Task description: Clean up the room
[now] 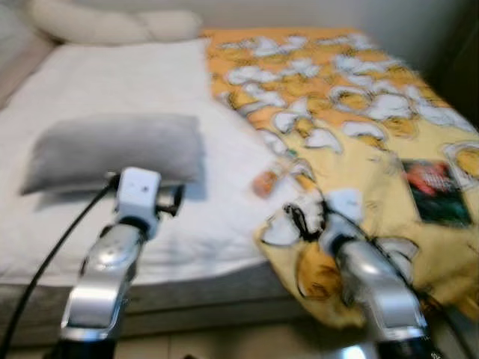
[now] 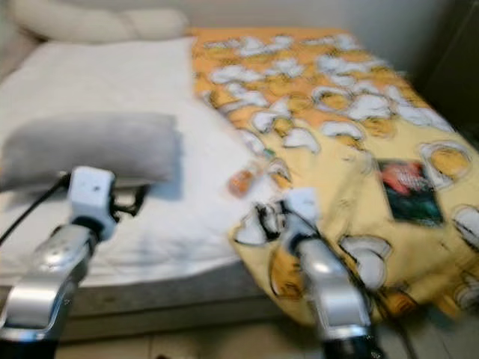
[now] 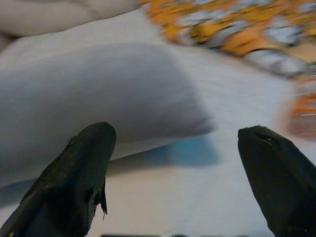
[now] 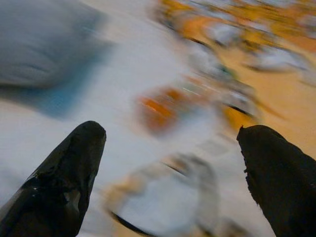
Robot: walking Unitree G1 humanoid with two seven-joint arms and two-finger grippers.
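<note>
A grey pillow (image 1: 120, 152) lies on the white sheet (image 1: 112, 82) of the bed. My left gripper (image 3: 182, 163) is open just short of the pillow's near edge, its fingers (image 3: 81, 173) wide apart. A small orange object (image 1: 266, 181), blurred, rests on the sheet beside the edge of a yellow patterned blanket (image 1: 359, 97). My right gripper (image 4: 168, 173) is open, held over the blanket's near corner and facing that orange object (image 4: 163, 108). A dark book or card (image 1: 438, 191) lies on the blanket at the right.
White pillows (image 1: 97, 22) sit at the head of the bed. The mattress's grey front edge (image 1: 202, 292) is just ahead of my arms, and pale floor (image 1: 224, 344) runs below it. A dark piece of furniture (image 1: 460, 60) stands at the far right.
</note>
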